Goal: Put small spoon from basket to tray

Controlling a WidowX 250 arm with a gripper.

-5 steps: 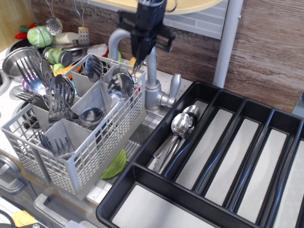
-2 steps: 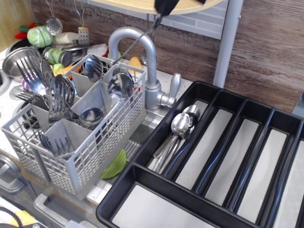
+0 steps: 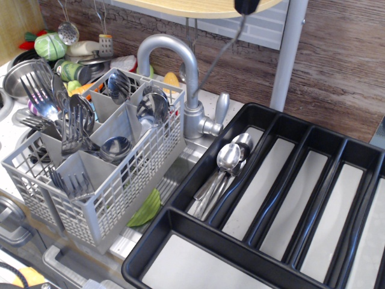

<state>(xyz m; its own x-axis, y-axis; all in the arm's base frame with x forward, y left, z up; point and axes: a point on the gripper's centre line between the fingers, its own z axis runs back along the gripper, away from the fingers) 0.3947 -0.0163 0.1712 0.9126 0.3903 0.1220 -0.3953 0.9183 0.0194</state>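
Observation:
Only the dark tip of my gripper [image 3: 245,7] shows at the top edge, above the faucet and the tray's far left corner. It is shut on the small spoon [image 3: 221,55], a thin steel piece that hangs slanting down and to the left in the air. The grey lattice basket [image 3: 129,180] stands at the left with forks and spoons in its compartments. The black tray [image 3: 180,241] lies at the right, and its leftmost compartment holds several spoons [image 3: 227,159].
A curved steel faucet [image 3: 174,51] rises between basket and tray, close to the hanging spoon. Steel pots [image 3: 21,72] and toy vegetables sit at the far left. A green cloth [image 3: 146,209] lies below the basket. A grey post [image 3: 287,54] stands behind the tray.
My gripper has risen from the basket's back compartment and moved right, carrying the small spoon up out of the basket and past the faucet toward the tray.

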